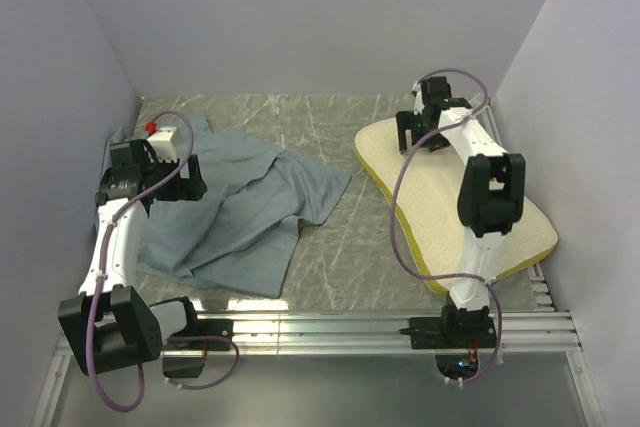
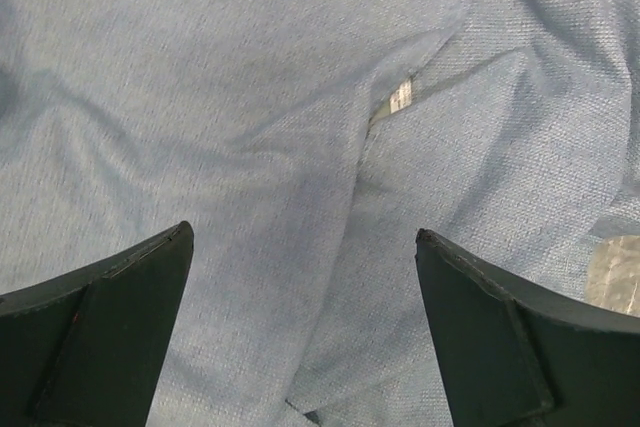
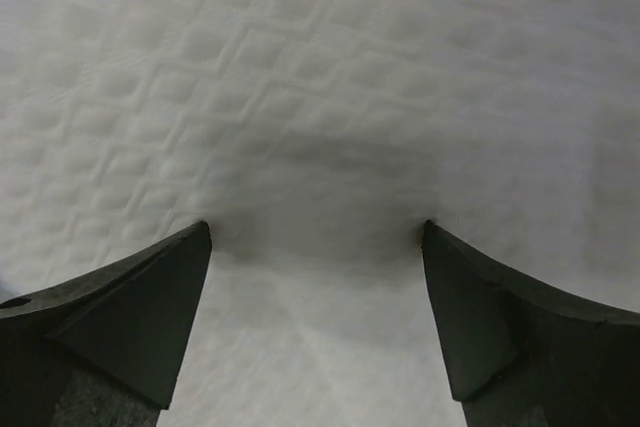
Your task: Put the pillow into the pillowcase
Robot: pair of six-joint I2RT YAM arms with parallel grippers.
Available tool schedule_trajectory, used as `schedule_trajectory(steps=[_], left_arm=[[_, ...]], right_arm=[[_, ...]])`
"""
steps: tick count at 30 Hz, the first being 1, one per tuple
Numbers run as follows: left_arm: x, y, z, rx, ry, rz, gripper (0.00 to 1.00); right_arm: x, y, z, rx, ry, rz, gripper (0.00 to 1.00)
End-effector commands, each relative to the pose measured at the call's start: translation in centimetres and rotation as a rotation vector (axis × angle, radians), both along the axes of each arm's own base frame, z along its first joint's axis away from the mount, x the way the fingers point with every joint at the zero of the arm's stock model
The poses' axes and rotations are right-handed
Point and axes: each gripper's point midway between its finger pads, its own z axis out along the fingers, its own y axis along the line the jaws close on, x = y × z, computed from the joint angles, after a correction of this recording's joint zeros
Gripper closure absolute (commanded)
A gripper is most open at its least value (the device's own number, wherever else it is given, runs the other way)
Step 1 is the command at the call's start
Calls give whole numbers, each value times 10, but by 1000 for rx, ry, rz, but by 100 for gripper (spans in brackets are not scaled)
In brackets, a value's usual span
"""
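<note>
pillow (image 1: 428, 197), seeming a thick springy foam slab, is lying right beneath the right pincer (image 3: 315, 232), whose fingers are standing wide apart, gripping nothing; i am judging its rim a better hold than the flat face. pillowcase (image 2: 250, 147), limp and crumpled, is lying under the left pincer (image 2: 300, 237), likewise released, with a fold just ahead offering a pinch.
</note>
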Motion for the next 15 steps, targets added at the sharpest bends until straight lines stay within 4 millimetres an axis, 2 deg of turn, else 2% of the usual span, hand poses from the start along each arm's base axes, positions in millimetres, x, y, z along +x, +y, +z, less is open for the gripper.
schedule_trajectory(steps=[1,4,7,8,9,10,12,13,15], left_arm=[[16,-14,17,22,-54,-78,1],[26,-23,10,43,-37,-102,1],[37,-36,8,50,-29,-132,1],[40,-38,0,46,-3,-136,1],[45,-41,1,45,-5,-139,1],[48,-45,-7,39,21,-149,1],[55,-49,-7,17,32,-151,1],[56,-51,-8,9,38,-158,1],[59,-57,-14,-6,57,-175,1]], right_arm=[[-18,17,-37,45,153,82,9],[-48,42,-72,124,286,203,17],[-80,47,-91,54,335,329,21],[-83,47,-84,32,310,353,36],[-101,44,-93,19,344,376,42],[-107,47,-86,12,329,436,48],[-122,47,-87,4,352,485,57],[-123,44,-85,-11,342,521,65],[-124,35,-82,-59,328,541,100]])
